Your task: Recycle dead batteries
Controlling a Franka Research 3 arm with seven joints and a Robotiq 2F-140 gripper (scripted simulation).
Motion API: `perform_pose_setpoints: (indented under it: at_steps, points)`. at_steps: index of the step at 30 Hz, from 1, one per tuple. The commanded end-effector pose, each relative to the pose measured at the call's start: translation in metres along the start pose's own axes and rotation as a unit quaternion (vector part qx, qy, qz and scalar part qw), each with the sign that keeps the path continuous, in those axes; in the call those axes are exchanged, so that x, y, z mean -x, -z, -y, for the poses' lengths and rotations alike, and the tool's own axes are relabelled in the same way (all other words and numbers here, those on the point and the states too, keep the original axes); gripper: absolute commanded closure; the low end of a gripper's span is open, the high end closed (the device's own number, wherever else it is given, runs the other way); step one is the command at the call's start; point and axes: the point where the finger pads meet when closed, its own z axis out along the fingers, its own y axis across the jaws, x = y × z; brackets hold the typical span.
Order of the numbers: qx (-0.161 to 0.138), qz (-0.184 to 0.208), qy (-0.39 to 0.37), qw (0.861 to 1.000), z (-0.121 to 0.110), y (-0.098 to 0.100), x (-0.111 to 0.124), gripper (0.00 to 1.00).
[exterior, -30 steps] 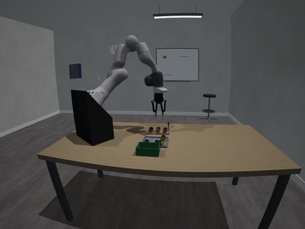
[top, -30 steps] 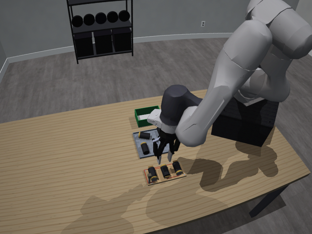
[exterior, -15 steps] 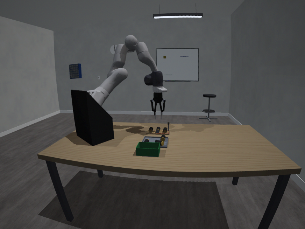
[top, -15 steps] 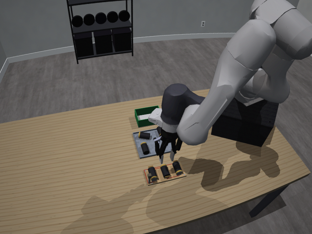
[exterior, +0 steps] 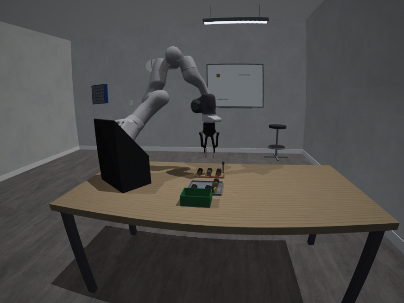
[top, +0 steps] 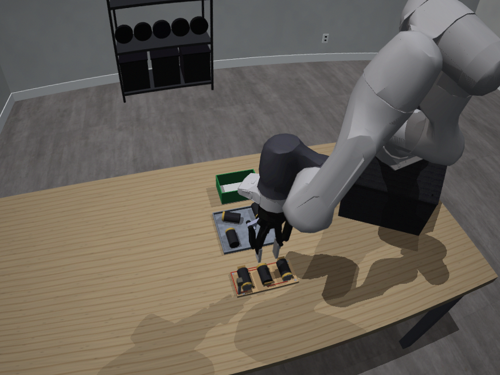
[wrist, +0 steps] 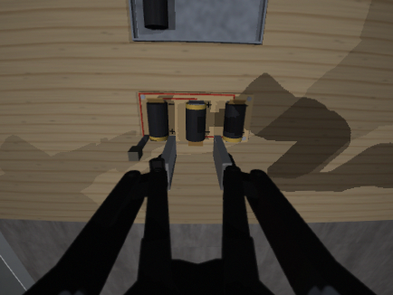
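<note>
A small wooden holder [top: 260, 280] with a red outline carries three black batteries with yellow ends, lying side by side; it also shows in the wrist view [wrist: 196, 118]. A small dark post [wrist: 136, 151] stands at the holder's left end; I see no glow on it. My gripper [top: 266, 254] hangs well above the holder, fingers pointing down. In the wrist view the gripper [wrist: 195, 167] is open, with nothing between the fingers, and the gap lines up with the middle battery [wrist: 196, 121]. A grey tray [top: 235, 230] behind the holder carries three visible batteries. The green box [top: 234, 186] stands upright beyond the tray.
A large black block [top: 391, 197] at the arm's base stands on the table's right side. In the exterior view the gripper [exterior: 209, 154] hovers clearly above the holder [exterior: 210, 172]. A black shelf [top: 161, 48] stands on the floor far behind.
</note>
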Motion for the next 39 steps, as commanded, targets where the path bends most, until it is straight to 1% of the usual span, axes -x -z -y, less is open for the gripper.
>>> perform_pose_setpoints:
  at_steps: [1,10,12,18,21,39]
  points:
    - [0.002,0.001,-0.007,1.000,-0.002,0.000,-0.001,0.71]
    - [0.002,0.001,-0.007,1.000,-0.002,-0.004,-0.001,0.71]
    - [0.002,0.001,-0.007,1.000,-0.002,-0.013,-0.001,0.71]
    - [0.002,0.001,-0.007,1.000,-0.002,-0.053,-0.001,0.71]
    - [0.002,0.001,-0.007,1.000,-0.002,-0.062,-0.001,0.71]
    - [0.002,0.001,-0.007,1.000,-0.002,-0.063,-0.001,0.71]
